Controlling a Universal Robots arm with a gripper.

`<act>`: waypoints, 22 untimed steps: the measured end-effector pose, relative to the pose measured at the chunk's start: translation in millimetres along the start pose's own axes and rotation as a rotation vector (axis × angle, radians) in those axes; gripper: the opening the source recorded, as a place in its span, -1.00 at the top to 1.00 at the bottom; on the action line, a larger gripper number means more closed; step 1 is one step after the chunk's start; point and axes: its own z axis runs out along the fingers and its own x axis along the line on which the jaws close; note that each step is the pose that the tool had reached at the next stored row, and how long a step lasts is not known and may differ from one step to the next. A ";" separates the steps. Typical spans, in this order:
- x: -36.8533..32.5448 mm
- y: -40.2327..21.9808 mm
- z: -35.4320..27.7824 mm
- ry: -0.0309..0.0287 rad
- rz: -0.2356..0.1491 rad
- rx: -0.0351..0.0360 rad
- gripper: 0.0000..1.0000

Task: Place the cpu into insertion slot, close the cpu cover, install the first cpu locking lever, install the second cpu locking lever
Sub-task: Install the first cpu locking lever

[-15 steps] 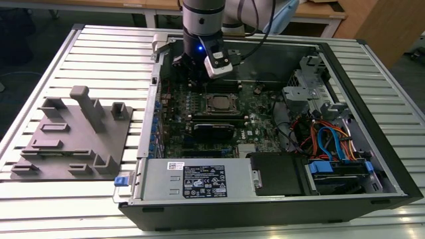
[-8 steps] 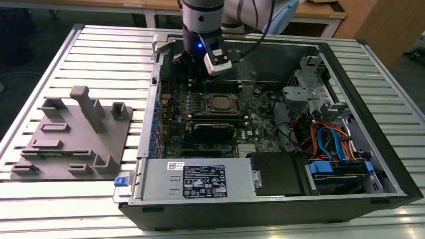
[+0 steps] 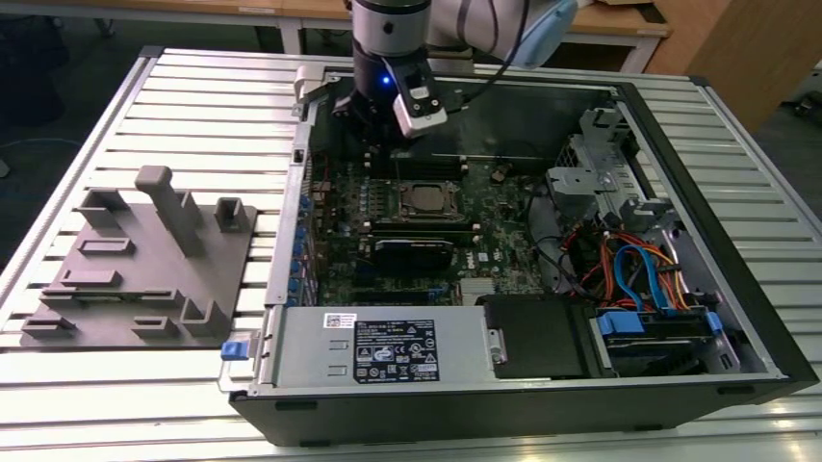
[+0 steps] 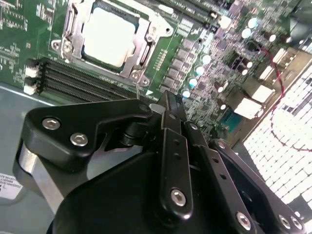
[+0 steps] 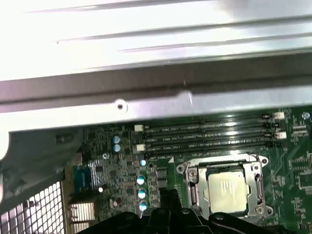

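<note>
Slatted aluminium surface (image 3: 192, 106), pale grey, with wooden furniture (image 3: 738, 48) behind. Item one: open black computer case (image 3: 514, 409) lying on its side, green motherboard (image 3: 337, 207) facing up. Item two: insertion slot (image 3: 397, 192), square, dark, silvery rim, about mid-board; all places below are given from it. Item three: cpu (image 4: 108, 36), small flat square chip with a pale silver-grey, slightly glossy metal face and rounded corners, seated inside the insertion slot, face up. Item four: cpu cover (image 4: 141, 44), thin silver frame plate, lying flat on the insertion slot, the chip's face showing through its large square window in both wrist views. Item five: long black memory slots (image 5: 204, 134), parallel, just beside the insertion slot. Item six: pale blue round capacitors (image 5: 141, 180), in a short row near the insertion slot. Item seven: gripper (image 4: 167, 100), black, on a silver-and-black arm (image 3: 392, 29) with a blue light, hanging above the board near the insertion slot and apart from it, on the side toward the case's far wall in the exterior view; its fingers (image 4: 173, 141) are drawn together with nothing between them. Item eight: grey moulded fixture block (image 3: 141, 260), on the surface outside the case, well apart from the insertion slot toward the exterior view's left. Item nine: coloured cables (image 3: 629, 269), well apart from the insertion slot toward the exterior view's right.
</note>
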 end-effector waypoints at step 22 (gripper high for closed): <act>0.2 13.2 -1.1 -0.0122 -0.024 -0.0041 0.79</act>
